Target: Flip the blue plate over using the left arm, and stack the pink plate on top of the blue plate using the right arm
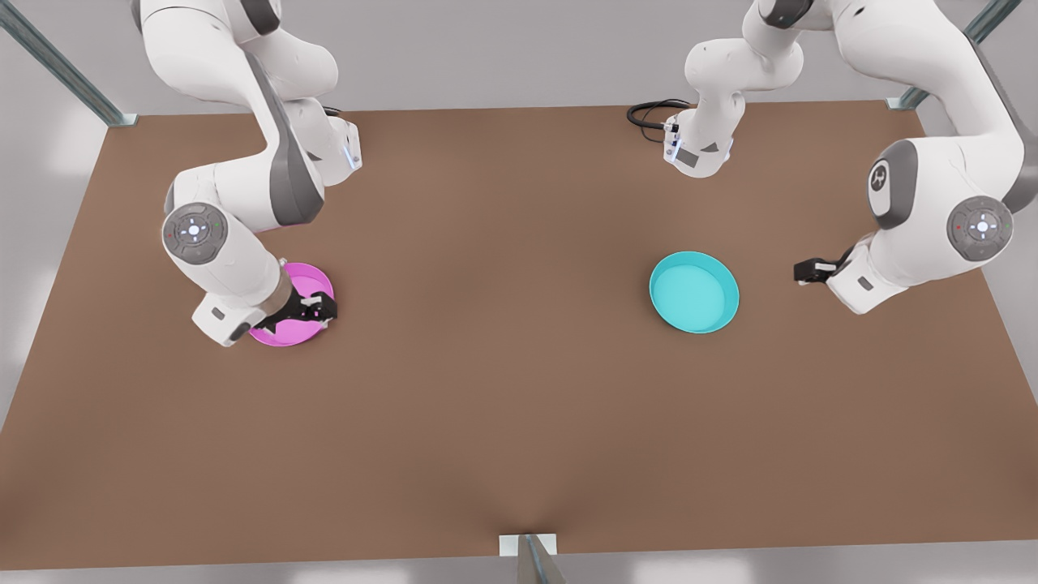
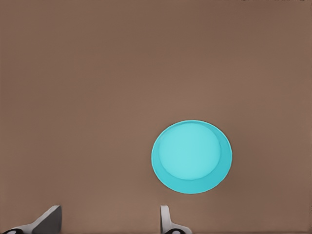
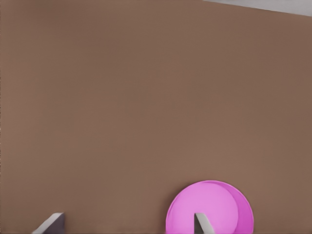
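Observation:
The blue plate [image 1: 694, 291] lies flat on the brown table toward the front view's right, and I see it whole in the left wrist view [image 2: 191, 156]. My left gripper [image 1: 808, 270] [image 2: 107, 222] hovers open a little to the right of it, apart from it. The pink plate [image 1: 302, 285] [image 3: 214, 207] lies at the front view's left, partly covered by the arm. My right gripper [image 1: 306, 313] [image 3: 126, 223] hangs open just above it. One finger [image 3: 201, 223] is over the dish and the other [image 3: 52, 223] is off it, over bare table.
The brown table [image 1: 503, 389] stretches wide between the two plates and toward its front edge. A black cable [image 1: 649, 113] loops by the far arm base. Metal frame posts [image 1: 531, 560] stand at the table's corners and front edge.

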Robot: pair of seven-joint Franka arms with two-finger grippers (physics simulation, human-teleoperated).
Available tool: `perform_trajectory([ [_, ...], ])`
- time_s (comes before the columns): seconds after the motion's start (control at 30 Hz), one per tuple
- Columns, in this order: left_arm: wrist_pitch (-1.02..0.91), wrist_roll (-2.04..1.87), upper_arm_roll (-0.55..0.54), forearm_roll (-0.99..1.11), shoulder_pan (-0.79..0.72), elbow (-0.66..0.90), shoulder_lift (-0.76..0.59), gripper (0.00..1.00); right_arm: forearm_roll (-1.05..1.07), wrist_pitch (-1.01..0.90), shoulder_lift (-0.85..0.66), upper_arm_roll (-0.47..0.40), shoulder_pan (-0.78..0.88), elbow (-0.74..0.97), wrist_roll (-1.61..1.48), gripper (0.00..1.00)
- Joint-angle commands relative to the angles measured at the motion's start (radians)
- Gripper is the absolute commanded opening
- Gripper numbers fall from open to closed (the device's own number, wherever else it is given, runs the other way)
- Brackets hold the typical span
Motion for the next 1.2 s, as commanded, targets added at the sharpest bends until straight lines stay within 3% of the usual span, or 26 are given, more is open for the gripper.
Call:
perform_trajectory([
  [0.0, 0.0, 0.0, 0.0, -0.01, 0.0, 0.0, 0.0, 1.0, 0.0, 0.0, -0.001, 0.002, -0.001, 0.001, 0.001, 1.0],
  [0.13, 0.087, 0.038, 0.002, -0.142, 0.044, -0.186, 0.061, 1.0, -0.006, 0.0, 0.007, 0.0, 0.008, 0.004, -0.004, 1.0],
  [0.33, 0.566, 0.087, -0.008, -0.279, 0.035, -0.592, 0.058, 1.0, -0.009, 0.003, 0.007, 0.003, 0.085, 0.007, 0.012, 1.0],
  [0.43, 0.687, 0.224, -0.003, -0.279, 0.072, -0.704, 0.051, 1.0, -0.008, -0.052, 0.007, 0.005, 0.139, 0.004, 0.018, 1.0],
  [0.5, 0.745, 0.304, 0.023, -0.28, 0.077, -0.741, 0.054, 1.0, -0.014, -0.089, 0.007, 0.003, 0.226, 0.005, 0.131, 1.0],
  [0.7, 0.876, 0.356, 0.023, -0.402, 0.103, -0.834, 0.068, 1.0, -0.015, -0.084, 0.006, -0.005, 0.211, 0.021, 0.122, 1.0],
  [1.03, 0.874, 0.414, 0.023, -0.443, 0.103, -0.834, 0.127, 1.0, -0.012, -0.087, 0.036, -0.006, 0.189, 0.03, 0.136, 1.0],
  [1.07, 0.874, 0.416, 0.023, -0.443, 0.103, -0.834, 0.133, 0.97, -0.012, -0.089, 0.035, -0.006, 0.189, 0.03, 0.136, 1.0],
  [1.17, 0.873, 0.417, 0.021, -0.442, 0.101, -0.833, 0.133, 0.71, -0.012, -0.089, 0.035, -0.006, 0.189, 0.03, 0.134, 1.0],
])
